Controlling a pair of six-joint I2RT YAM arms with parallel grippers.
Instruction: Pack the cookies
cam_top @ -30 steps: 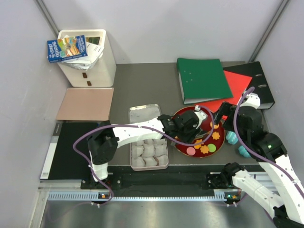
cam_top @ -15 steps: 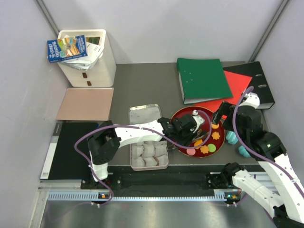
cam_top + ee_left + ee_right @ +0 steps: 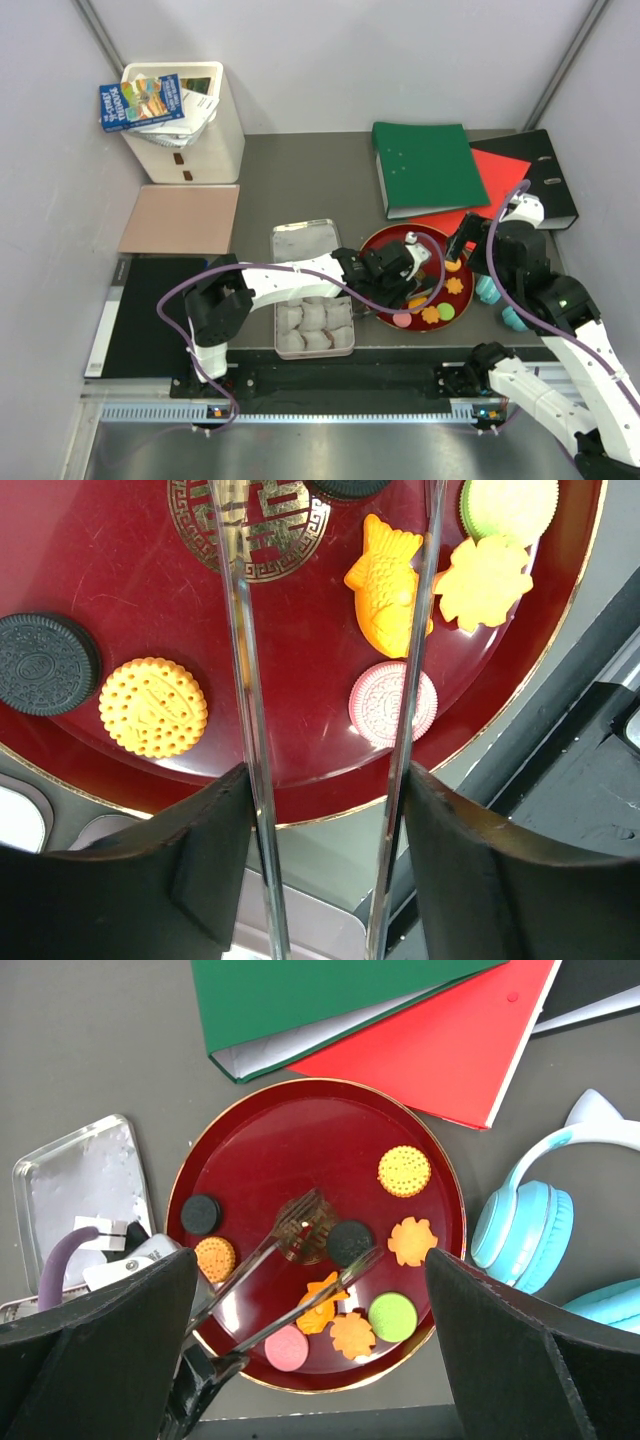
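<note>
Cookies: nine small cookies are lying loose on a red plate. They are two black rounds, orange rounds and flower shapes, an orange fish, one pink and one green.
Plate: it is sitting on the bench, just right of an open tin and just left of turquoise headphones.
Tongs: clear tongs are reaching out over the plate with their two arms apart. Parts of the fish and the pink cookie are showing between the arms. The fish and the pink cookie are crossing under the right arm in the wrist view, and I cannot tell whether they are touching it.
Left fingers: the left gripper is pressing its fingers against the outer sides of the tongs and holding them.
Right fingers: the right gripper is hanging above the plate with its fingers spread wide, holding nothing.
Tin: white paper cups are filling it. As far as the overhead view shows, no cup is holding a cookie. The lid is lying just behind the tin.
Progress: packing appears to be barely starting. Every visible cookie is on the plate, so each one is waiting to be lifted across into a cup. The fish or the pink cookie looks like the likeliest first pick.
Beyond: a green binder and a red folder are lying behind the plate.
</note>
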